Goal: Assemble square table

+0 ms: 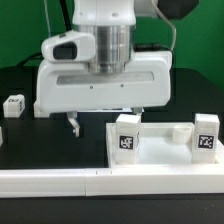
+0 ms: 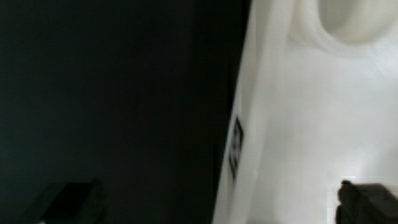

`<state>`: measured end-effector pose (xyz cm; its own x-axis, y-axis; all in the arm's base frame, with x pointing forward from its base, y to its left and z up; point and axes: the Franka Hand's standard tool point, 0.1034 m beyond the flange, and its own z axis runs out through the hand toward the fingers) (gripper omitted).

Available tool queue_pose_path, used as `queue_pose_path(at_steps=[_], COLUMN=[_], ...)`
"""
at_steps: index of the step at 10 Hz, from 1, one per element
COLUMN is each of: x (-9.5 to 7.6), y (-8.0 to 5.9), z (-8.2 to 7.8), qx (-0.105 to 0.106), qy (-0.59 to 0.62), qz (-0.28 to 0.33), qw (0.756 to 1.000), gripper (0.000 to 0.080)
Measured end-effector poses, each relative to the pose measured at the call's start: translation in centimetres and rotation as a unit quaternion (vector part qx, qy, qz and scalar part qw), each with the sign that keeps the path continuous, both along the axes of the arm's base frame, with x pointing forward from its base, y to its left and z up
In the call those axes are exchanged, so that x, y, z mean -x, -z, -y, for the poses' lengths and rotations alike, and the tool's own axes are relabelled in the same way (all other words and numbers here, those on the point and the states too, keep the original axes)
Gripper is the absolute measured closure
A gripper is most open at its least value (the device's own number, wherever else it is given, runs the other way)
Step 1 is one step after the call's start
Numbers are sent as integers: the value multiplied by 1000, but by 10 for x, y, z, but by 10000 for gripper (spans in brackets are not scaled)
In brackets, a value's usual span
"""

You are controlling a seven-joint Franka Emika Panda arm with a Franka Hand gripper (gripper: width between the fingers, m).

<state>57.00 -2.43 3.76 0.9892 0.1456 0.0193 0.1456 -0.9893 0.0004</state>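
Observation:
The square table's white slab (image 2: 311, 110) fills one side of the wrist view, with a round corner socket (image 2: 350, 20) and a tag (image 2: 237, 150) seen edge-on at its rim. My gripper (image 2: 219, 205) is open, its dark fingertips (image 2: 75, 202) straddling the slab's edge without touching it. In the exterior view my gripper (image 1: 98, 122) hangs low over the table; one finger (image 1: 72, 122) shows and the other is hidden. The slab (image 1: 160, 145) lies to the exterior view's right, with two tagged white leg blocks (image 1: 127, 138) (image 1: 207, 135) at it. Another leg block (image 1: 14, 105) sits far left.
The long white border wall (image 1: 100, 182) runs along the front edge of the black table (image 1: 40, 140). A green backdrop stands behind the arm.

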Motion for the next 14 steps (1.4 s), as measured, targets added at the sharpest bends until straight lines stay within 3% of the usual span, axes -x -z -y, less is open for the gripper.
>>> queue_pose_path(at_steps=[4, 7, 11, 12, 13, 14], x=[1, 7, 7, 7, 7, 7], y=[1, 24, 26, 26, 26, 26], z=[2, -3, 0, 0, 0, 0], qx=[-1, -8, -6, -6, -6, -6], qy=[6, 57, 60, 60, 60, 61], qz=[-2, -31, -31, -31, -31, -31], qw=[1000, 998, 998, 998, 998, 998], gripper=[151, 151, 166, 339, 339, 522])
